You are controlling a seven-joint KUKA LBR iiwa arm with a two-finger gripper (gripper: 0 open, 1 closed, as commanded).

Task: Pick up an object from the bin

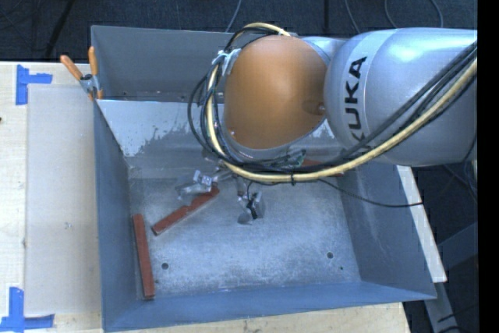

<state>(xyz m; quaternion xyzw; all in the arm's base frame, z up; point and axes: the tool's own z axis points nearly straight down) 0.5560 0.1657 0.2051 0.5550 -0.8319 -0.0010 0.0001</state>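
the jaws hung low over the middle of the bin, under the orange cover; whether spread or pressed together could not be told. just beside them, toward the view's left, lay a brown stick, its long axis slanting down-left away from them.

In the bin — first stick leftmost, second stick rightward.

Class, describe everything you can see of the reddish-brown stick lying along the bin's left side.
The reddish-brown stick is long, thin, flat and straight, perhaps wood or plastic. It lies on the floor of the bin, along the foot of the left wall. Its far end is near, seemingly not touching, a second, slanted stick.
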